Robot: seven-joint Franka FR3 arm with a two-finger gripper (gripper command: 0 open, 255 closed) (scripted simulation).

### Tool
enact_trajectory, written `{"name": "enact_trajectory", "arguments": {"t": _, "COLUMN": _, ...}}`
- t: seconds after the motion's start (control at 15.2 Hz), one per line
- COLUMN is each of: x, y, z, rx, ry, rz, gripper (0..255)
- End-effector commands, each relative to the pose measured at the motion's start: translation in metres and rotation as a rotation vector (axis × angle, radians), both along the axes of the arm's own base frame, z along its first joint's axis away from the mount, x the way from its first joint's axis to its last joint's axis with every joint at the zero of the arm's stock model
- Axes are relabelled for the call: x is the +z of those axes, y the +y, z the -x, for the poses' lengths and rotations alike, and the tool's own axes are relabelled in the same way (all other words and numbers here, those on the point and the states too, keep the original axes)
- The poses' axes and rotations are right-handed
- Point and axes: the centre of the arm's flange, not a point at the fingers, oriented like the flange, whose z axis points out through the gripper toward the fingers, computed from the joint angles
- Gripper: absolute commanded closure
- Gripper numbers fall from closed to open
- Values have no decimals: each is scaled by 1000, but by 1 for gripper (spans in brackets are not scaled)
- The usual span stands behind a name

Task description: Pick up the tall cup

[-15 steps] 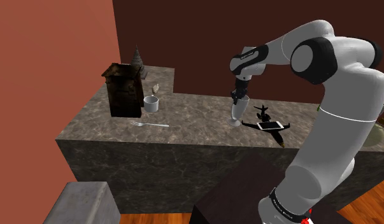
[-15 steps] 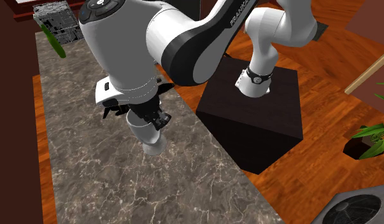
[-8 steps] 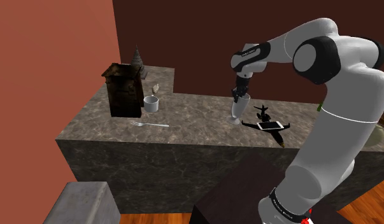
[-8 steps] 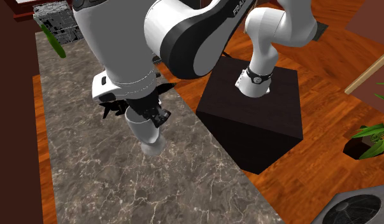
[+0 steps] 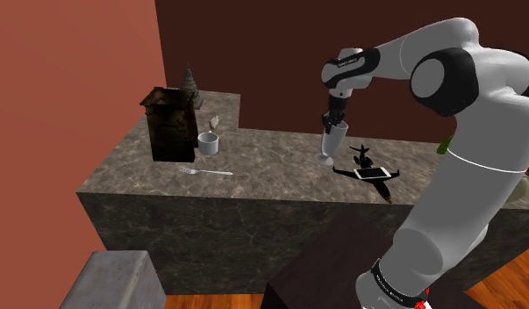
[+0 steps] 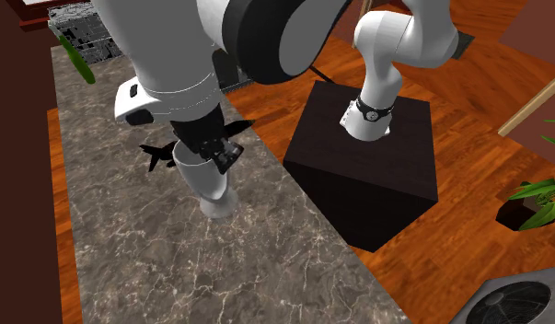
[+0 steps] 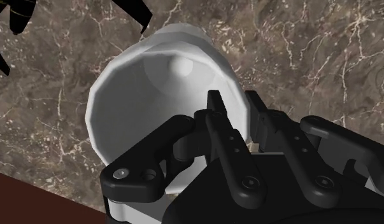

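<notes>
Jaws pinch the cup [image 5: 331,140] wall at the rim, one inside, one outside. The cup is upright mid-worktop [image 5: 253,167] with a black plane [image 5: 369,169] close at its 3 o'clock in the shoulder view; can't tell if its foot is off the surface. Lift straight up, slowly and plumb, since a one-wall pinch could let it swing; the arm arches over from the stand, hand pointing down.

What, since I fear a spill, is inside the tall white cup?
The tall cup looks empty: bare white walls and a rounded bump at the bottom. One of the fingers dips inside the rim, hiding part of the wall behind it.
</notes>
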Motion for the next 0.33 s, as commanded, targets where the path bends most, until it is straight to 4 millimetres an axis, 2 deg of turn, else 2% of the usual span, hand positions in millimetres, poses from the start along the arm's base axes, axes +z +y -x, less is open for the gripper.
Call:
{"name": "enact_trajectory", "arguments": {"t": 0.0, "x": 11, "y": 1, "z": 0, "rx": 0, "ry": -1, "rz": 0, "gripper": 255}}
{"name": "enact_trajectory", "arguments": {"t": 0.13, "x": 22, "y": 1, "z": 0, "rx": 0, "ry": -1, "rz": 0, "gripper": 255}}
{"name": "enact_trajectory", "arguments": {"t": 0.26, "x": 23, "y": 1, "z": 0, "rx": 0, "ry": -1, "rz": 0, "gripper": 255}}
